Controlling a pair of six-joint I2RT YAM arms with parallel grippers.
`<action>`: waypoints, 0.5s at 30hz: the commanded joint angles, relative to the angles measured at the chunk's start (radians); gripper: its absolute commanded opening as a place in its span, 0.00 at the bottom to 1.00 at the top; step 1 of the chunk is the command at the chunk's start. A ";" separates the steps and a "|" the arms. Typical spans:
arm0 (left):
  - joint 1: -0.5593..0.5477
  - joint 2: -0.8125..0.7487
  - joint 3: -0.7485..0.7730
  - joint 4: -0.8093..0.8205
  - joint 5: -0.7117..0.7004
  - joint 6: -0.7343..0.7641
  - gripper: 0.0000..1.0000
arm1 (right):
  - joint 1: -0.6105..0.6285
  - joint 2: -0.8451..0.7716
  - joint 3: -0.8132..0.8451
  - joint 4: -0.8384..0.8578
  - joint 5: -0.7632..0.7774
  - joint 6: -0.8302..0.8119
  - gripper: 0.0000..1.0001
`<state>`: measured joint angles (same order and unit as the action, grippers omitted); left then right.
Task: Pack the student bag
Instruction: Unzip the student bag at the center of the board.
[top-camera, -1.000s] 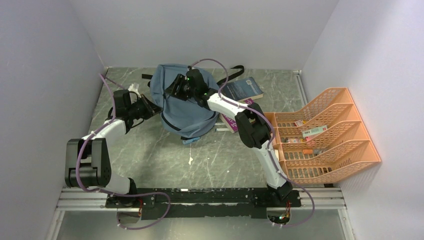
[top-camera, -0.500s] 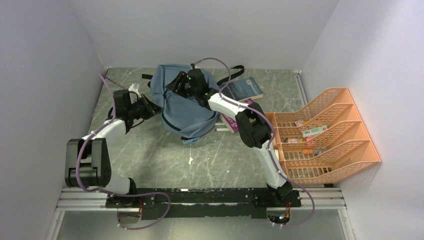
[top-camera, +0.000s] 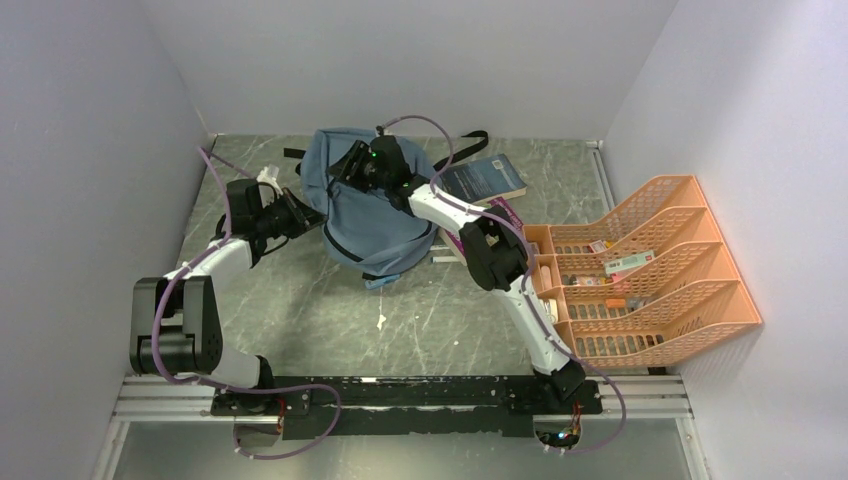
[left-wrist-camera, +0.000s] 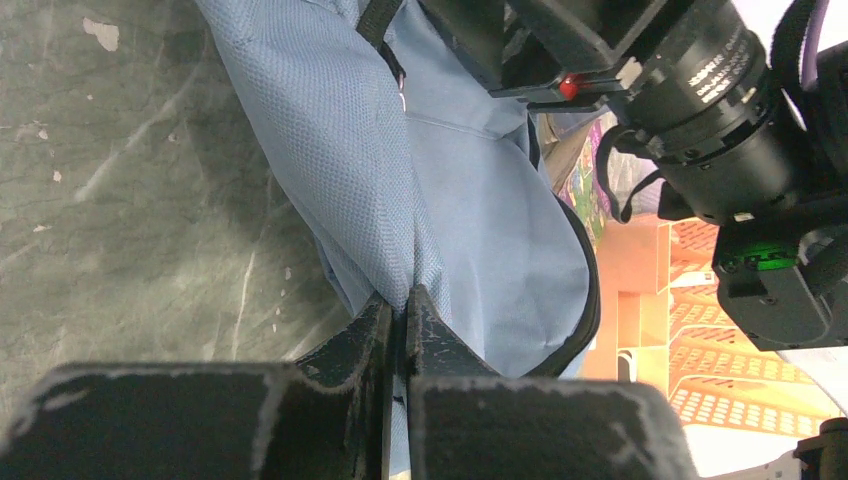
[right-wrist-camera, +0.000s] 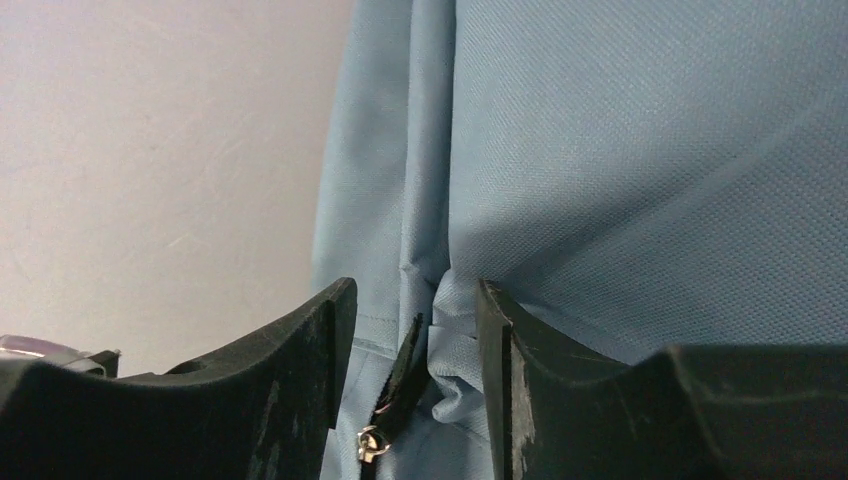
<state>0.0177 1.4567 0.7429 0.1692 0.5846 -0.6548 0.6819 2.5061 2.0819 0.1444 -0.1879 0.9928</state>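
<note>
Shifted forward, right claw (right-wrist-camera: 415, 300) straddles a student bag (top-camera: 372, 228) fold half-open; wrist view shows left claw (left-wrist-camera: 398, 312) pinching fabric.

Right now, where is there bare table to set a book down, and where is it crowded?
Largest bare patch: table on the near side of the bag, between the left arm and right arm, down to the rail. A smaller one lies at the far right corner, beyond the rack. Crowded: between bag and rack, where the books and right arm sit.
</note>
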 joint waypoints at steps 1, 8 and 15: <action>-0.013 -0.007 -0.003 0.074 0.067 -0.004 0.05 | 0.002 0.021 0.016 0.005 -0.044 0.027 0.50; -0.013 -0.003 -0.007 0.079 0.070 -0.008 0.05 | 0.007 0.035 0.018 0.080 -0.129 0.015 0.45; -0.013 -0.001 -0.007 0.081 0.070 -0.007 0.05 | 0.009 0.060 0.034 0.091 -0.173 0.017 0.39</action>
<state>0.0177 1.4567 0.7372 0.1757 0.5892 -0.6621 0.6861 2.5320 2.0892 0.2134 -0.3210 1.0096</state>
